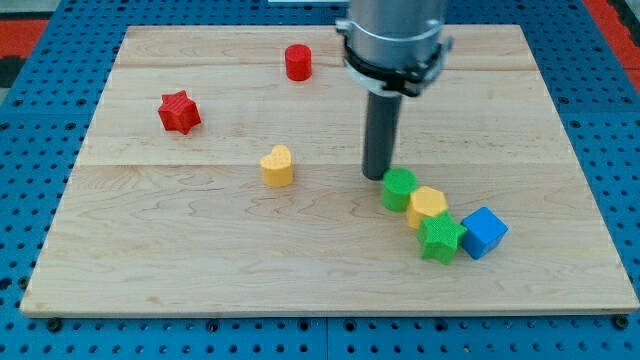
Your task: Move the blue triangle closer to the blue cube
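Note:
The blue cube [484, 232] sits at the view's lower right, touching the green star [440, 240] on its left. No blue triangle shows in the view; the rod or arm may hide it. My tip [376, 176] rests on the board just left of the green cylinder [400, 189], very close to it or touching. The cylinder, a yellow hexagon block [427, 206], the green star and the blue cube form a tight diagonal chain running down to the right.
A yellow heart block [277, 165] lies left of my tip. A red star [179, 111] is at the left and a red cylinder [297, 62] near the top. The wooden board [150, 260] lies on a blue pegboard.

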